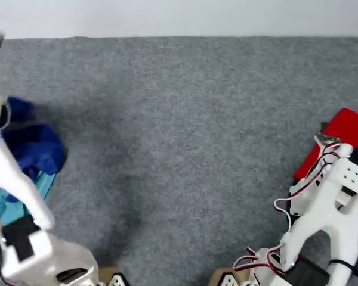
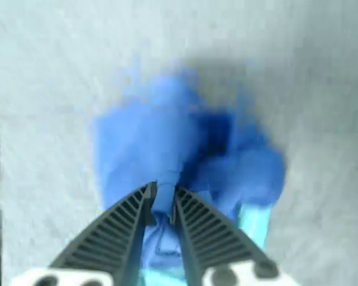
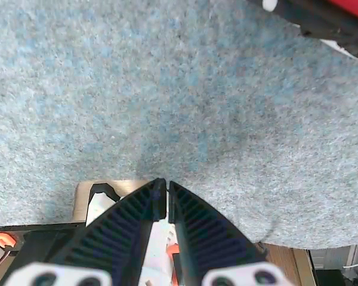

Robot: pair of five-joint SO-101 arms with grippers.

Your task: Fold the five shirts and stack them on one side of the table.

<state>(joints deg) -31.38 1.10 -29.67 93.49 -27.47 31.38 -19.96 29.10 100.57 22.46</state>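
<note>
left wrist view has the left gripper (image 2: 162, 201) pinched narrow on a fold of the blue shirt (image 2: 167, 137) — bunched over a teal shirt (image 1: 12, 205) at the worktop's (image 1: 185, 149) left edge, probably to pull it free for folding — while the right gripper (image 3: 167, 199) sits closed and empty by the red shirt (image 1: 346, 128).

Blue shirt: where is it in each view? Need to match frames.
High view: blue shirt bunched at the left side of the grey mat, touching a teal shirt.
Left wrist view: a fold pinched in the left gripper.
Right wrist view: grey mat past the right gripper.
Shared landmark: the grey mat.
</note>
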